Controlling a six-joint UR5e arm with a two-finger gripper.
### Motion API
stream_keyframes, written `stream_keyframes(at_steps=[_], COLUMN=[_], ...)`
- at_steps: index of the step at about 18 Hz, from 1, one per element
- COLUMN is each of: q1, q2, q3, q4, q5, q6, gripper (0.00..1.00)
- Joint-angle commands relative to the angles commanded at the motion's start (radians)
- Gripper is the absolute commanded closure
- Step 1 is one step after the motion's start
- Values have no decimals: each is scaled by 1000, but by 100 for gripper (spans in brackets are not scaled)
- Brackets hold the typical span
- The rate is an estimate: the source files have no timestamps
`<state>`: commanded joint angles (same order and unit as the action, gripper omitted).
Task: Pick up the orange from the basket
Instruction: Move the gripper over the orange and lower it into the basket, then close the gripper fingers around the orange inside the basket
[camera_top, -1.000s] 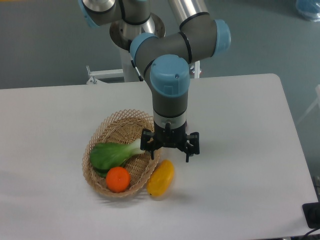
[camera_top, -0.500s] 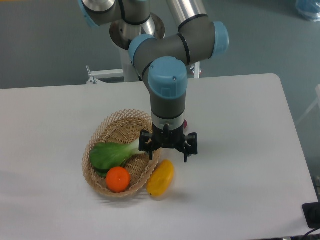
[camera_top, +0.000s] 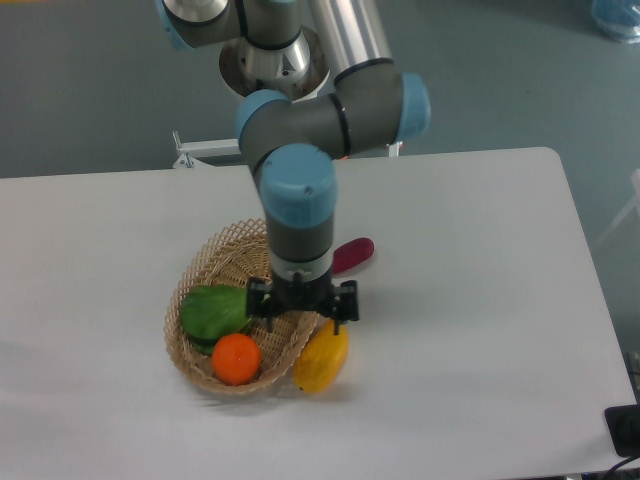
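- The orange (camera_top: 236, 359) lies inside the basket (camera_top: 213, 262), at its front edge, touching the leafy green vegetable (camera_top: 213, 311) just behind it.
- The basket rests on the white tabletop (camera_top: 480, 300) — round, woven, its open lattice rim showing at the back and left.
- The gripper (camera_top: 302, 312) hangs over the basket's right rim, pointing down, to the right of and slightly above the orange and not touching it; its two fingers stand spread apart with nothing between them.
- A yellow fruit (camera_top: 322, 357) leans against the outside of the basket's right front rim, directly below the gripper.
- A dark red object (camera_top: 352, 254) lies on the tabletop behind the arm's wrist, partly hidden — what it is cannot be told.
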<state>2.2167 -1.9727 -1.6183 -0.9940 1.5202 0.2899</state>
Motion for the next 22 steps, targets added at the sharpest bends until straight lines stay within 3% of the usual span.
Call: stream_keyframes(at_steps=[8,22], q1=[-83,-89], q2=[-46,-112], q3=[-5,5], q4=[2,34], q5=[0,0], q6=[-2,3], gripper=[0,0])
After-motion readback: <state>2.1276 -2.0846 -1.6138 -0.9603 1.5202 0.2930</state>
